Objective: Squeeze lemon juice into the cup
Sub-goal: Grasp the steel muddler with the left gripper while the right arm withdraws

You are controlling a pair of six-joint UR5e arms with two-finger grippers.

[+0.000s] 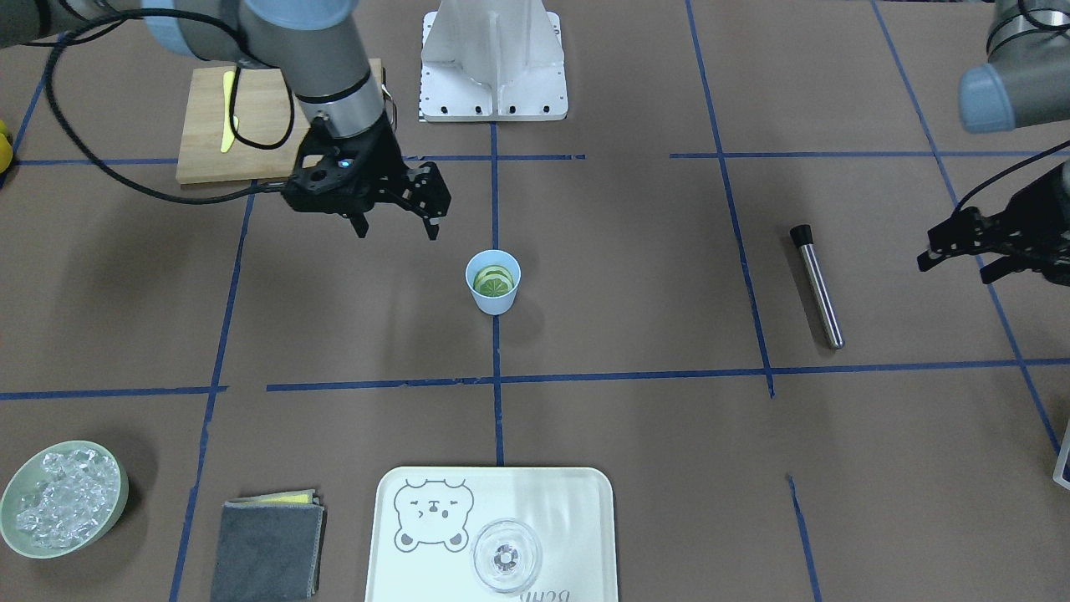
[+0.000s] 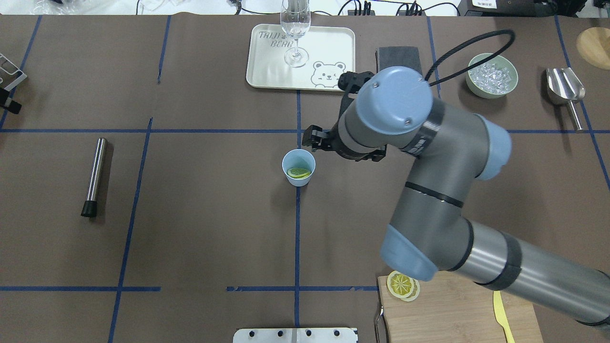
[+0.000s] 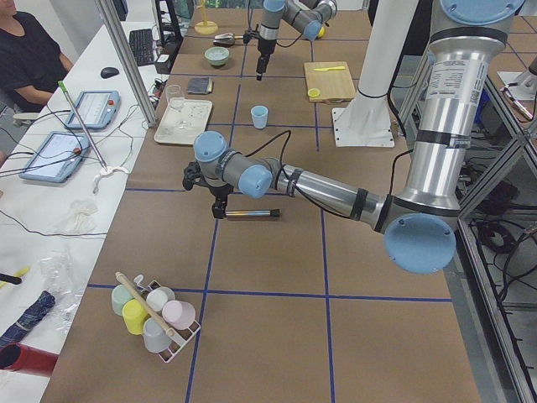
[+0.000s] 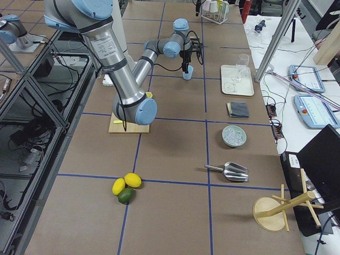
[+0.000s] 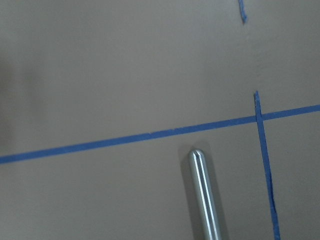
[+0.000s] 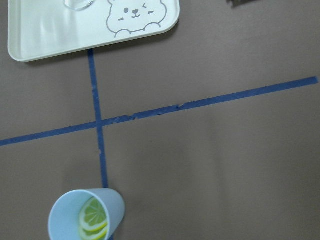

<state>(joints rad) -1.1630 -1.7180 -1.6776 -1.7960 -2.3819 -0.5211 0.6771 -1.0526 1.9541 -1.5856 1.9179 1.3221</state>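
Note:
The light-blue cup (image 1: 493,288) stands upright at the table's centre, on a blue tape line, with lemon slices (image 1: 493,281) lying inside it. From the right wrist view the cup (image 6: 67,220) shows at the bottom left, the slices (image 6: 95,221) in it. My right gripper (image 1: 395,227) hovers open and empty, above and beside the cup, apart from it. More lemon slices (image 2: 403,285) rest on the wooden board's corner. My left gripper (image 1: 955,266) hangs open and empty at the table's left side, near a steel rod (image 1: 817,286).
A white bear tray (image 1: 577,510) holds a clear glass (image 1: 506,556). A green bowl of ice (image 1: 63,499) and a grey cloth (image 1: 267,548) lie near it. The wooden board (image 1: 205,142) carries a yellow knife (image 1: 227,121). A metal scoop (image 2: 564,88) lies at the back right.

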